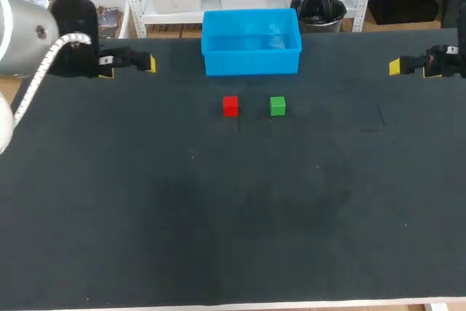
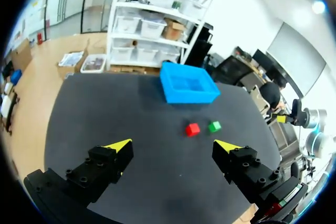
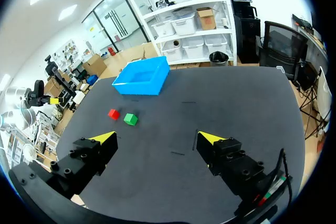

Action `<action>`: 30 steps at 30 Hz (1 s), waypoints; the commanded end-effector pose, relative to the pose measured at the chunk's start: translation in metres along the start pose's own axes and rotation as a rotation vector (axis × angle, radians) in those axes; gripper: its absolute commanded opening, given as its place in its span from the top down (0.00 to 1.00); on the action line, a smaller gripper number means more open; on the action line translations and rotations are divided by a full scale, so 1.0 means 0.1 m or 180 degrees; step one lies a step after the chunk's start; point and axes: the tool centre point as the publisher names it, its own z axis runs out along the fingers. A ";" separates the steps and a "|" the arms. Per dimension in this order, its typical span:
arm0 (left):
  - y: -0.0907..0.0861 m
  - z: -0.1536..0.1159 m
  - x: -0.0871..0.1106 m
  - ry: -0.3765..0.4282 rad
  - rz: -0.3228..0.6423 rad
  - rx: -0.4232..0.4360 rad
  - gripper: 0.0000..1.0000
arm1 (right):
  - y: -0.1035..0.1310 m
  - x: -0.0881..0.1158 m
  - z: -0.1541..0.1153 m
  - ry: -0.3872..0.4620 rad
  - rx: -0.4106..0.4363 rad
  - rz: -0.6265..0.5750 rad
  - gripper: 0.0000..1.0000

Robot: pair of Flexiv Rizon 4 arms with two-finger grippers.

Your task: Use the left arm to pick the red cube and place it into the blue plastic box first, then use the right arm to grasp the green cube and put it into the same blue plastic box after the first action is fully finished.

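One black table (image 1: 218, 216), seen from above, bearing three task things, with two grippers over its rear corners.

Far left: left gripper (image 1: 129, 67), one, poised over the table's left rear part, well apart from the cubes. In the left wrist view, left gripper (image 2: 173, 145) agape, yellow tips spread wide, only tabletop between the fingers, nothing held; both cubes and the box well ahead of it.

Centre, rear: one blue plastic box (image 1: 251, 62), open-topped, standing at the table's far edge.

In front of the box and apart from it: two cubes side by side, not touching. Red cube (image 1: 231, 105), one, to the left; green cube (image 1: 277, 105), one, near it to the right. Both flat on the table, outside the box.

Far right: right gripper (image 1: 412, 69), one, over the table's right rear part, well apart from the cubes. In the right wrist view, right gripper (image 3: 157, 138) likewise wide open, gripping nothing; green cube lying nearer to it than the red.
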 end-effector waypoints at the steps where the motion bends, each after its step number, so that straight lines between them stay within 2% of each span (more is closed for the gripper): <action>1: -0.15 0.12 -0.08 0.0112 -0.0007 -0.0609 0.00 | 0.02 0.00 -0.01 0.0005 0.0021 0.0006 0.00; 9: -0.37 0.29 -0.10 0.0433 0.0082 -0.0809 0.00 | 0.02 0.00 -0.01 0.0005 0.0021 0.0006 0.00; 19: -0.57 0.51 -0.12 0.0877 0.0022 -0.1064 0.00 | 0.02 0.00 -0.01 0.0005 0.0021 0.0006 0.00; 30: -0.72 0.78 -0.16 0.1142 -0.0033 -0.1332 0.00 | 0.02 0.00 -0.01 0.0005 0.0021 0.0006 0.00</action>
